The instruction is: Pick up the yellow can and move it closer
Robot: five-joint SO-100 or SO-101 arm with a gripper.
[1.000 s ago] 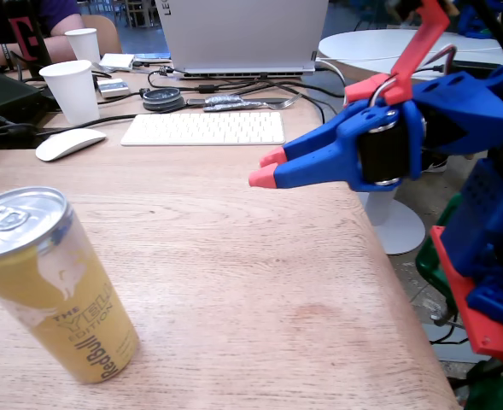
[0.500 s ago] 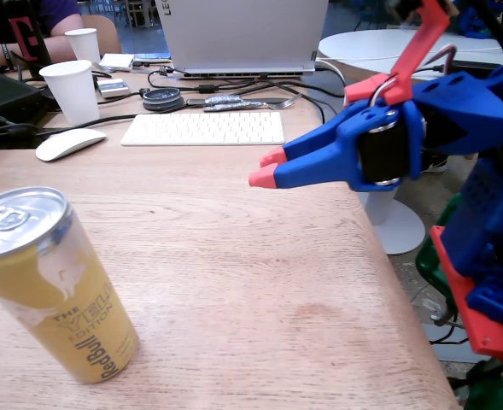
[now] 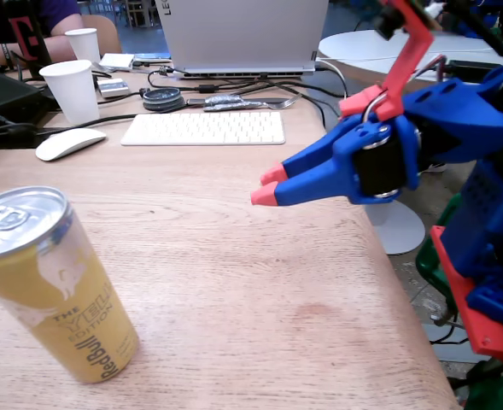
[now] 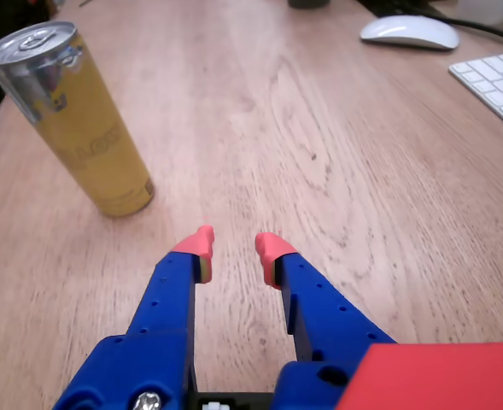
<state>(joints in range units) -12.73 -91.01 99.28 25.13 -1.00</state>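
Observation:
The yellow can (image 3: 50, 286) stands upright on the wooden table at the near left of the fixed view, silver top up. In the wrist view the yellow can (image 4: 80, 124) is at the upper left, ahead and left of the fingers. My blue gripper (image 3: 268, 185) with red fingertips hovers above the table, well to the right of the can, pointing left. The gripper (image 4: 234, 249) is open with a narrow gap and nothing between its fingers.
At the back stand two white paper cups (image 3: 72, 90), a white mouse (image 3: 68, 143), a white keyboard (image 3: 204, 128) and a laptop (image 3: 242, 34) with cables. The table edge (image 3: 405, 299) runs down the right. The arm's base (image 3: 482, 282) sits beyond that edge.

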